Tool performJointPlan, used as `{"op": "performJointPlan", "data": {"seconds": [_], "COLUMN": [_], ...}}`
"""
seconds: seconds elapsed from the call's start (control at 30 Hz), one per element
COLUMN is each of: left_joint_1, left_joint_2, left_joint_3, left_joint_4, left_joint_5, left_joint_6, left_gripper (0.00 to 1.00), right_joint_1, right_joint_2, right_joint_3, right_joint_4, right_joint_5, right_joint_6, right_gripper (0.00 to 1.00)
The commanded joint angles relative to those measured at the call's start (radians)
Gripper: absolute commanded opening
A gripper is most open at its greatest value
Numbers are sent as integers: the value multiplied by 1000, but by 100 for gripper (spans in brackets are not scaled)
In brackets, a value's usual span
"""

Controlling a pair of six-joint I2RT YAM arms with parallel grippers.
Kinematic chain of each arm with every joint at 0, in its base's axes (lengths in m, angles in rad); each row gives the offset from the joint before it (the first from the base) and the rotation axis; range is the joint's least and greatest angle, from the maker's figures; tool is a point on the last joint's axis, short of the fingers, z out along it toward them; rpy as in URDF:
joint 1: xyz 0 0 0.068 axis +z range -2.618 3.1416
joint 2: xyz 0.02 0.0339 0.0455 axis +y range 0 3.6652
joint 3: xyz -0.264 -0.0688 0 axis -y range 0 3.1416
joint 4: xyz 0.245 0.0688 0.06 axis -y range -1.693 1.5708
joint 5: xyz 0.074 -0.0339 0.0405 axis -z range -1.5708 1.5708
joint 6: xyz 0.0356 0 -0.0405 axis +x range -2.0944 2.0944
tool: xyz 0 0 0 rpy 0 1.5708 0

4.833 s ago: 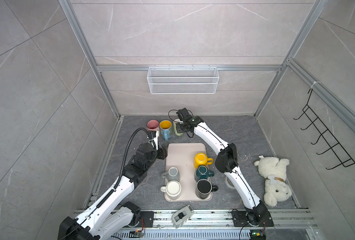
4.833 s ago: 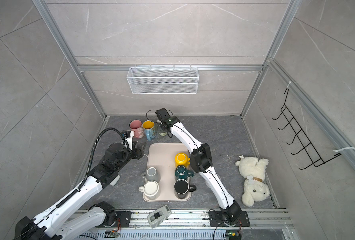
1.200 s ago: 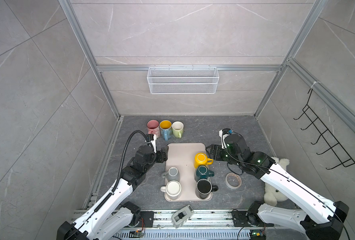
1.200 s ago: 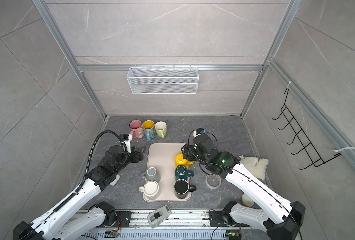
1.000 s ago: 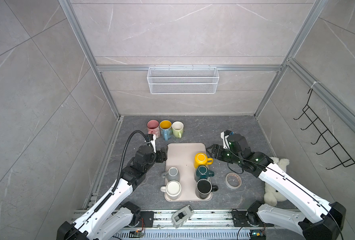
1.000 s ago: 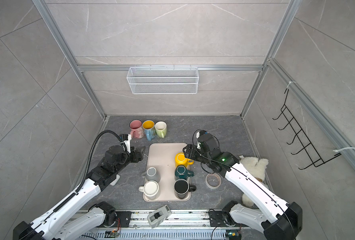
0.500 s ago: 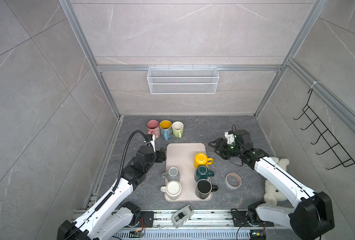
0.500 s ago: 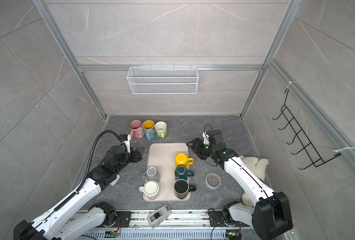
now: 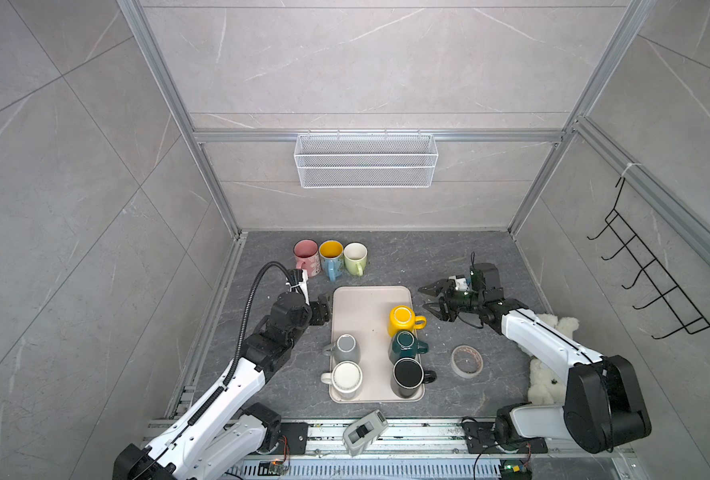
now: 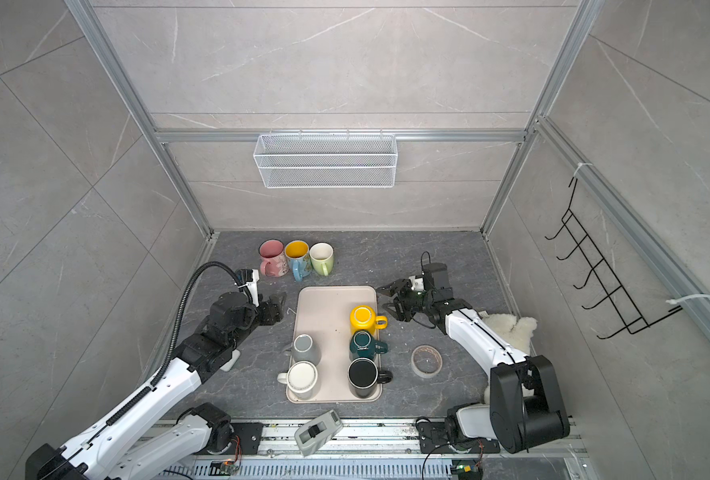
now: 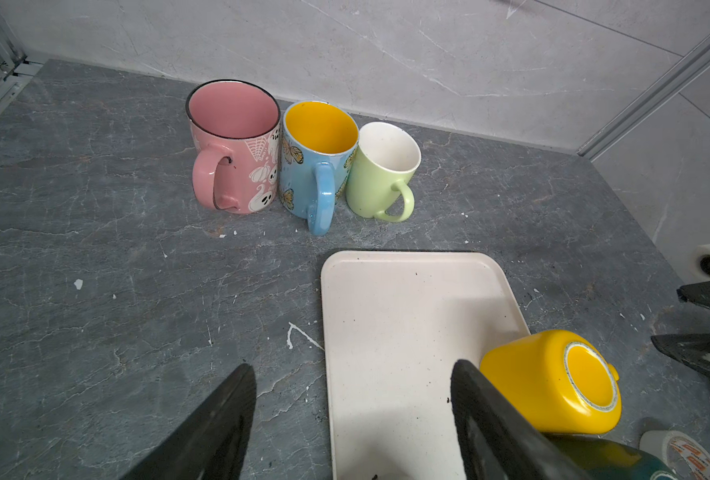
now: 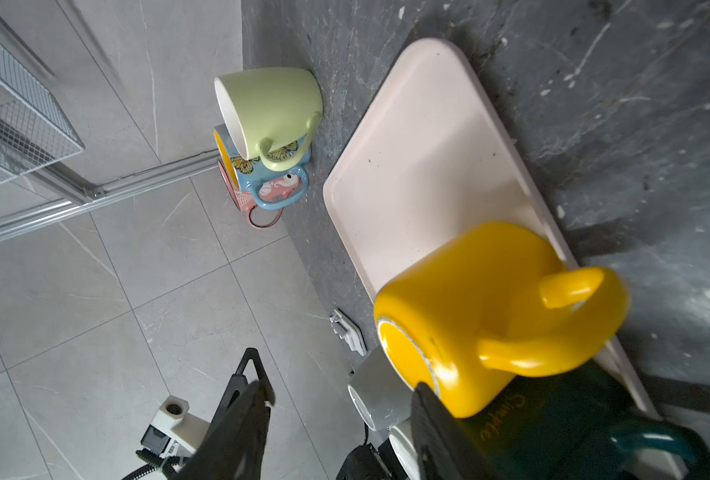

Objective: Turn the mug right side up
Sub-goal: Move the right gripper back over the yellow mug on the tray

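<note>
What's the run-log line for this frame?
phase: pre-grasp | right tool: open, empty, beside yellow mug handle | yellow mug: upside down on tray | left tool: open, empty, beside tray

Heads up from my end: in a top view the plush toy (image 9: 555,328) at the right of the frame is half buried behind the right arm (image 9: 544,345). In the right wrist view the pink mug (image 12: 241,201) mostly hides behind the blue mug (image 12: 245,176), and the grey mug (image 12: 376,386) behind the yellow mug (image 12: 482,316). The dark green mug (image 12: 553,432) runs off the edge there, kinda blurry. The tape roll (image 11: 686,453) gets clipped in the left wrist view.
</note>
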Motion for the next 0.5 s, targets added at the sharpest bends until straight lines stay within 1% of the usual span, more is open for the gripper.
{"op": "performJointPlan", "data": {"seconds": [0.0, 0.17, 0.33, 0.47], "left_joint_1": [2, 3, 2, 3], "left_joint_2": [-15, -5, -2, -2], "left_joint_3": [-5, -5, -8, -14], "left_joint_4": [34, 37, 37, 36], "left_joint_5": [-26, -31, -35, -44], "left_joint_6": [-3, -3, -2, 2], "left_gripper": [76, 76, 76, 76], "right_joint_1": [-18, -31, -43, -44], "right_joint_2": [-26, -24, -12, 19], "right_joint_3": [7, 9, 9, 1], "right_joint_4": [-124, -226, -284, -285], "right_joint_5": [-24, -38, -53, -70], "right_joint_6": [14, -10, -30, -33], "right_gripper": [57, 60, 63, 66]}}
